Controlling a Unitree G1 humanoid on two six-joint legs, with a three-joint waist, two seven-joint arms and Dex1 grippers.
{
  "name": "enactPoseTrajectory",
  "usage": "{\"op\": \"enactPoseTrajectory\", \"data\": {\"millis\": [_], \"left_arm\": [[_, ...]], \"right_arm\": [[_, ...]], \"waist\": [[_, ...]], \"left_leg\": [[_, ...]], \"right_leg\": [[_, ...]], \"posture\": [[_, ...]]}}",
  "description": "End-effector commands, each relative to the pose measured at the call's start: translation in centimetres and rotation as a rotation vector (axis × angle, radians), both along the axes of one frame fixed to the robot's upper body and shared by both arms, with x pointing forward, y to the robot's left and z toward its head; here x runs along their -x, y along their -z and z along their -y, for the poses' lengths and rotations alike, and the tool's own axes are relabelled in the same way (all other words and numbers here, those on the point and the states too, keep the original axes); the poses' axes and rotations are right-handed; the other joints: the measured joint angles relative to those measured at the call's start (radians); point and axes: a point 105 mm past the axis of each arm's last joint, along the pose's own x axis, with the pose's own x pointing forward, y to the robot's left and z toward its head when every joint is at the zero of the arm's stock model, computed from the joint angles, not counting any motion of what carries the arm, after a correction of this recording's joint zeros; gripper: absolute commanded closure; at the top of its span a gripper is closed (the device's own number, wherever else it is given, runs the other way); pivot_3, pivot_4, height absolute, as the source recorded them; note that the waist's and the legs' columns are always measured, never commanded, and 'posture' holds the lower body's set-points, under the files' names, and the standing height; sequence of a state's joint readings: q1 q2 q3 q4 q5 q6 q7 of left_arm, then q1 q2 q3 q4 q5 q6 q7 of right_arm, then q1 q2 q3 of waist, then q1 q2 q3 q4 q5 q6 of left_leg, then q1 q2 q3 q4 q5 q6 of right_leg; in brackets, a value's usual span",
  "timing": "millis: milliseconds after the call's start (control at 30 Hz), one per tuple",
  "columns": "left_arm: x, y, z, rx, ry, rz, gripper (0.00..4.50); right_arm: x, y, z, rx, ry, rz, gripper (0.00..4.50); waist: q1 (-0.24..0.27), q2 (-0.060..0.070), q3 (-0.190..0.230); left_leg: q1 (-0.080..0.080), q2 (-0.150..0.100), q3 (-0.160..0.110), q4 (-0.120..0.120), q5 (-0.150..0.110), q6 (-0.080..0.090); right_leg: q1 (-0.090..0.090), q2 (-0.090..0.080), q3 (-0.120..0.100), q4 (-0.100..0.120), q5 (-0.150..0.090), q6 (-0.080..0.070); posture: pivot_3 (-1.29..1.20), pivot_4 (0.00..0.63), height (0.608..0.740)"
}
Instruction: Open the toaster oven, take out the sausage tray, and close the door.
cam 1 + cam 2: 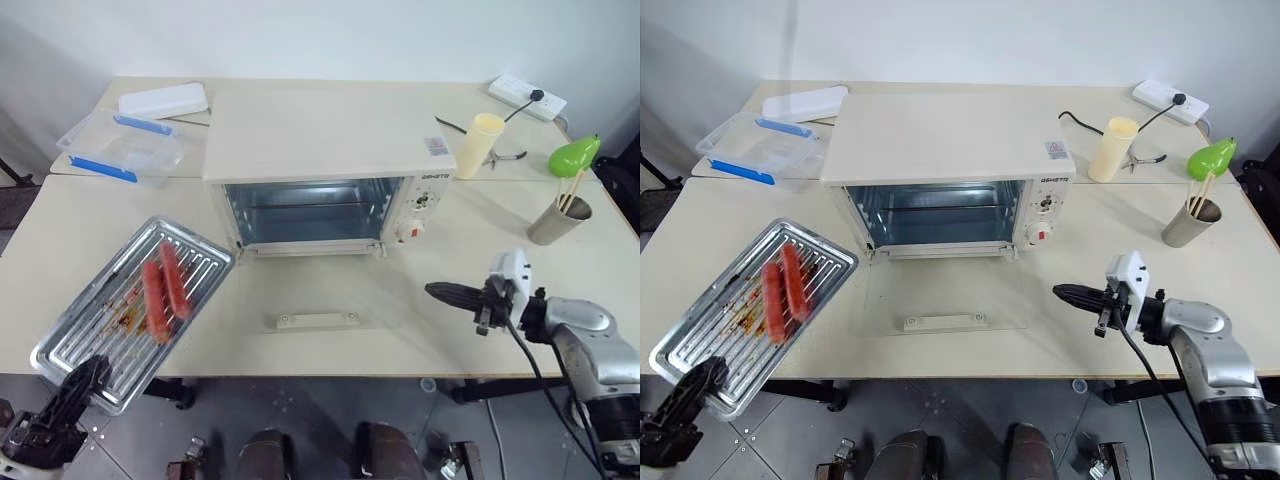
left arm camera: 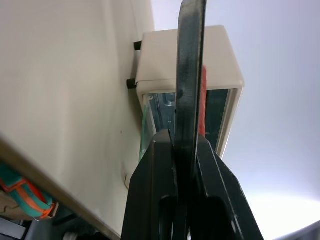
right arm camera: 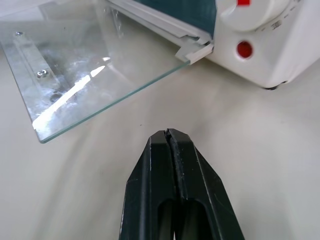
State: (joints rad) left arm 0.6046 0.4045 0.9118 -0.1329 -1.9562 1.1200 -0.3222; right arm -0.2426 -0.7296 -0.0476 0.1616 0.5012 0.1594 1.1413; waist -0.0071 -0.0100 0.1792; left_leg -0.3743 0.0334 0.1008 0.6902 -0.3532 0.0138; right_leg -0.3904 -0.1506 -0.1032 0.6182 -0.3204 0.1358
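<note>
Two sausages (image 1: 165, 287) ride the sausage tray (image 1: 100, 335) pinched at its near edge by my left fingers (image 1: 82, 380), overhanging the counter (image 1: 430, 320); it could tip. Right fingers (image 1: 1072, 294) closed, empty beside the door (image 1: 945, 295), which lies flat open.

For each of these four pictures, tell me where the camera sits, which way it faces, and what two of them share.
Left eye: on the head, looking down at the toaster oven, open door and sausage tray; both arms show.
Right eye: beside it, same scene.
Left wrist: along the left claw, shut on the tray's edge, toward the oven.
Right wrist: along the shut right claw, toward the glass door.
Shared: both wrist views catch the oven's front.
</note>
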Motion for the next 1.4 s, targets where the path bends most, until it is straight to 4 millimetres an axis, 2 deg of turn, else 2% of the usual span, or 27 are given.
{"op": "enactPoseTrajectory", "data": {"millis": [33, 167, 267, 367, 500, 633, 733, 800, 1067, 1167, 1267, 1333, 1400], "left_arm": [[-0.2, -0.7, -0.3, -0.009, -0.064, 0.041, 4.50], [-2.1, -0.7, -1.5, 0.023, -0.182, 0.081, 4.50], [-3.0, -1.0, -2.3, 0.041, -0.249, 0.098, 4.50], [-3.8, -0.3, -2.8, 0.064, -0.274, 0.045, 4.50], [-4.6, -0.2, -2.7, 0.078, -0.274, 0.030, 4.50], [-4.7, -0.1, -2.9, 0.085, -0.280, 0.023, 4.50], [-4.4, -0.2, -2.9, 0.082, -0.267, 0.029, 4.50], [-4.2, -0.1, -2.9, 0.086, -0.259, 0.035, 4.50], [-2.8, 0.4, -1.3, 0.055, -0.140, 0.005, 4.50], [-1.9, 0.7, -0.5, 0.034, -0.071, -0.030, 4.50], [-1.5, 0.3, -0.2, 0.020, -0.009, -0.021, 4.50], [-1.2, 0.2, 0.1, 0.010, 0.045, -0.030, 4.50], [-0.9, 0.1, 0.5, 0.001, 0.097, -0.046, 4.50]], "right_arm": [[-0.1, 0.4, -0.6, 0.014, -0.030, -0.015, 4.47], [-0.1, 1.7, -2.1, 0.024, -0.085, -0.080, 4.47], [0.0, 1.9, -2.7, 0.006, -0.121, -0.110, 4.47], [-0.3, 1.6, -3.5, -0.013, -0.130, -0.092, 4.47], [0.4, -1.0, -4.7, -0.115, -0.200, -0.028, 4.47], [1.6, -2.9, -4.7, -0.161, -0.232, -0.015, 4.47], [2.2, -5.8, -4.7, -0.263, -0.249, 0.030, 4.47], [2.5, -6.8, -4.7, -0.294, -0.260, 0.029, 4.47], [0.3, -11.0, -5.4, -0.499, -0.200, 0.057, 4.47], [0.1, -11.8, -5.8, -0.490, -0.211, 0.059, 4.47], [1.1, -10.6, -5.8, -0.334, -0.252, 0.108, 3.91], [2.5, -9.5, -5.7, -0.208, -0.310, 0.172, 3.25], [3.4, -9.1, -5.6, -0.164, -0.337, 0.222, 2.55]], "waist": [[0.003, 0.000, 0.000], [0.005, 0.000, -0.001], [0.004, -0.001, -0.001], [0.002, -0.001, -0.001], [0.004, -0.001, -0.001], [0.005, -0.001, -0.001], [0.006, -0.001, -0.001], [0.006, -0.002, -0.002], [0.003, -0.003, -0.002], [0.001, -0.003, -0.002], [0.010, -0.003, -0.002], [0.015, -0.003, -0.002], [0.010, -0.003, -0.002]], "left_leg": [[0.000, 0.000, 0.000, 0.000, 0.000, 0.000], [0.000, 0.000, 0.000, 0.001, 0.000, 0.000], [0.000, 0.000, 0.000, 0.002, 0.000, 0.000], [0.000, -0.001, 0.000, 0.002, 0.000, 0.000], [0.000, -0.001, 0.000, 0.002, 0.000, 0.000], [0.000, -0.001, 0.000, 0.002, 0.000, 0.000], [0.000, -0.001, 0.000, 0.002, 0.000, 0.000], [0.000, -0.001, 0.000, 0.002, -0.001, 0.000], [0.000, 0.001, 0.000, 0.001, -0.001, -0.001], [0.000, 0.001, 0.000, 0.000, -0.001, -0.001], [0.000, 0.001, -0.001, -0.001, -0.002, -0.001], [-0.001, 0.000, -0.002, -0.001, -0.002, -0.001], [-0.001, -0.001, -0.002, -0.001, -0.004, 0.000]], "right_leg": [[0.000, 0.000, 0.000, 0.000, 0.000, 0.000], [0.000, 0.000, 0.000, 0.000, 0.000, 0.000], [0.001, 0.000, -0.001, 0.002, 0.000, 0.000], [0.000, 0.000, -0.001, 0.003, 0.000, 0.000], [0.000, 0.001, -0.002, 0.003, 0.000, 0.001], [0.001, 0.001, -0.001, 0.003, 0.000, 0.001], [0.001, 0.001, -0.001, 0.003, 0.000, 0.001], [0.001, 0.001, -0.001, 0.003, 0.000, 0.001], [-0.001, 0.001, -0.001, 0.003, 0.000, 0.001], [-0.002, 0.001, 0.000, 0.003, 0.000, 0.001], [-0.002, 0.001, -0.001, 0.002, 0.000, 0.000], [-0.001, 0.001, 0.000, 0.002, 0.000, -0.001], [-0.001, 0.001, 0.000, 0.001, 0.000, -0.001]], "posture": [[0.00, 0.150, 0.740], [0.00, 0.150, 0.740], [0.00, 0.150, 0.740], [0.00, 0.150, 0.740], [0.00, 0.150, 0.740], [0.00, 0.150, 0.740], [0.00, 0.150, 0.740], [0.00, 0.150, 0.740], [0.00, 0.150, 0.740], [0.00, 0.150, 0.740], [0.00, 0.150, 0.740], [0.00, 0.150, 0.740], [0.00, 0.150, 0.740]]}}
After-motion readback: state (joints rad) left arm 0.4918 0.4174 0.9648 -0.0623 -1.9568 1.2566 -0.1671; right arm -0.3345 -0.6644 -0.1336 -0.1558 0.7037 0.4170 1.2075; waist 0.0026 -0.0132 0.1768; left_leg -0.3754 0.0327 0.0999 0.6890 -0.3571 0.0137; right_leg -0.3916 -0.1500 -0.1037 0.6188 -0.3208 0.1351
